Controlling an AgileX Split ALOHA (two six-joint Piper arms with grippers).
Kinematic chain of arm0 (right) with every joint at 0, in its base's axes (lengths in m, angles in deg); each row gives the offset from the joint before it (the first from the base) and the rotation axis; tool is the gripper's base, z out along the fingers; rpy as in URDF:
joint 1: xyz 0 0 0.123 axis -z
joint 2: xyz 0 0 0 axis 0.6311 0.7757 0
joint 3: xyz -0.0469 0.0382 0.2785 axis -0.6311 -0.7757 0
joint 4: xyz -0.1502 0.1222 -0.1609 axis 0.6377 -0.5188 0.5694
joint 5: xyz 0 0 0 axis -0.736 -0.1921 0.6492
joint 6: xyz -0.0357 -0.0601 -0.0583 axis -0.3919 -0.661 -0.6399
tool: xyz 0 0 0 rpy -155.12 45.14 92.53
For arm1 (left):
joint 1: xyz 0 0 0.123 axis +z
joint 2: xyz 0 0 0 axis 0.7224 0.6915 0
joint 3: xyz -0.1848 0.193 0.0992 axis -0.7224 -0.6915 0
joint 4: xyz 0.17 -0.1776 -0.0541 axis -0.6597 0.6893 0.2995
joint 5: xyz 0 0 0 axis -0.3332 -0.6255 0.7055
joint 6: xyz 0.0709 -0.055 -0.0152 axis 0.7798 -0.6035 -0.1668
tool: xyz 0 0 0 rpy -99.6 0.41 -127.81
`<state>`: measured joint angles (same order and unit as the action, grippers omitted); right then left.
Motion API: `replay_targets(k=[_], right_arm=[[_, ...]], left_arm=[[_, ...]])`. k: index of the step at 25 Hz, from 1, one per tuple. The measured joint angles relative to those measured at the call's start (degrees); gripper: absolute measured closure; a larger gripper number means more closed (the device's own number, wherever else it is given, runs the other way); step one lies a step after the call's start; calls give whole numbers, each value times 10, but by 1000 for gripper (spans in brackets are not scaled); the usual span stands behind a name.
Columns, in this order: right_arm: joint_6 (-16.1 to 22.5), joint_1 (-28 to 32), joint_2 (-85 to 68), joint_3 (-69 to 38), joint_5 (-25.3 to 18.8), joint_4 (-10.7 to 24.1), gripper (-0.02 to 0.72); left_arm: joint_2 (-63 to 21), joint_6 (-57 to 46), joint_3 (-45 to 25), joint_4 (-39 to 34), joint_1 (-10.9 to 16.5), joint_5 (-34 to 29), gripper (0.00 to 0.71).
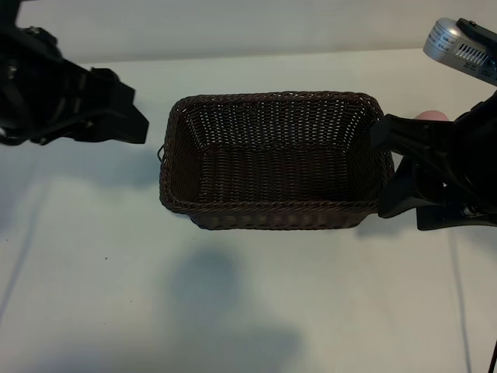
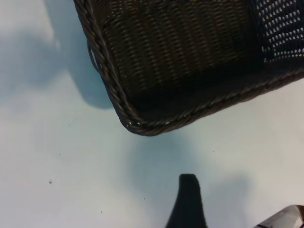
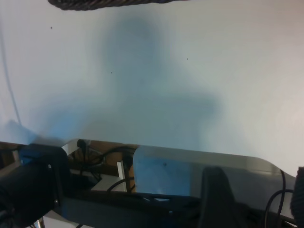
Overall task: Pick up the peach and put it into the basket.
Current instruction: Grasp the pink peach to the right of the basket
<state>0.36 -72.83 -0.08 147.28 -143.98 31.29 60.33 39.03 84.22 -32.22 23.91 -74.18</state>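
Note:
The dark brown woven basket (image 1: 276, 159) stands in the middle of the white table with nothing inside it; its corner (image 2: 142, 124) fills the left wrist view. Only a pale pink sliver of the peach (image 1: 432, 116) shows, at the far side of the right arm, beyond the basket's right end. My right gripper (image 1: 381, 169) hangs beside the basket's right wall, fingers spread, and nothing lies between them. One of its fingers (image 3: 216, 192) shows over bare table. My left gripper (image 1: 128, 109) hovers off the basket's left end, open and empty, with one finger (image 2: 187, 202) in view.
A silver device (image 1: 458, 43) sits at the back right. The right wrist view shows the table's edge (image 3: 199, 154) with cables and a frame below it. Bare white tabletop (image 1: 233, 311) lies in front of the basket.

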Motion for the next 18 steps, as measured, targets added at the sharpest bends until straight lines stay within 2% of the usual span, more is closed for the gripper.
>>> replay_targets(k=[18], right_arm=[[0,0,0,0,0,0,310]], left_arm=[[-13,-11,-16,27,0,-11,151]])
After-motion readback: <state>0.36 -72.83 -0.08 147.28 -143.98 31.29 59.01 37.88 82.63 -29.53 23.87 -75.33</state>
